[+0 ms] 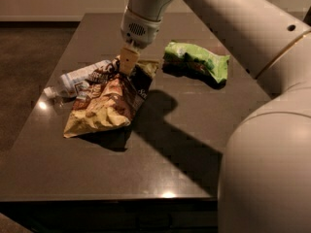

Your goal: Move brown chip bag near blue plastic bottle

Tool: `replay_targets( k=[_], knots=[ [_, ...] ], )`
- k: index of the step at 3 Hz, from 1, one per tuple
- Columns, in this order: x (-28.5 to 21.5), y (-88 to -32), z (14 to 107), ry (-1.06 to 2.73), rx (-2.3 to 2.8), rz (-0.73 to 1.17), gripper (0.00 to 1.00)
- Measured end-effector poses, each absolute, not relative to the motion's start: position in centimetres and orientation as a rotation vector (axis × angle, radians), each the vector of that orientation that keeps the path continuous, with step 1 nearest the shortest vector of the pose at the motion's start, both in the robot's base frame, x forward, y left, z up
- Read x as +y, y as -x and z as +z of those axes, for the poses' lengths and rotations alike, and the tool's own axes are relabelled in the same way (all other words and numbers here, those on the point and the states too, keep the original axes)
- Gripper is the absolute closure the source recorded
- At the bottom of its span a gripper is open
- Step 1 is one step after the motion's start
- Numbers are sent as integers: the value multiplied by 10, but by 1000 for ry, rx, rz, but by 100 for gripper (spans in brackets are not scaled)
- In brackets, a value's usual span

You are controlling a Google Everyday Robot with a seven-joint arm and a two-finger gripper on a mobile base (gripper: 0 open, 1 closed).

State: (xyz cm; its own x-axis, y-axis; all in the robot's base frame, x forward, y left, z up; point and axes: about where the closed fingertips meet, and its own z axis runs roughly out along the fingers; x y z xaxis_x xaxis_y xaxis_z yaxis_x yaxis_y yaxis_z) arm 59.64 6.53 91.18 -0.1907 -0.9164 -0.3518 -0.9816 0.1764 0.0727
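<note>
The brown chip bag [108, 102] lies on the dark table, its cream lower end toward the front left and its upper end under my gripper. My gripper [128, 62] points down from the white arm and is opening at the bag's top edge. The blue plastic bottle [77, 78] lies on its side just left of the bag, cap toward the left table edge. The bag's upper left corner overlaps or touches the bottle's near end.
A green snack bag [197, 61] lies at the back right of the dark table [160, 164]. My white arm and body [265, 144] fill the right side of the view. The table's left edge runs close to the bottle's cap.
</note>
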Motion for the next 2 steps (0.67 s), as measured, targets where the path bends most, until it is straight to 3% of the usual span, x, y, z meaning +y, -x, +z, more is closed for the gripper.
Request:
replay_targets(
  k=[2],
  knots=[
    [67,-608,913,1723,2275,380,37]
  ],
)
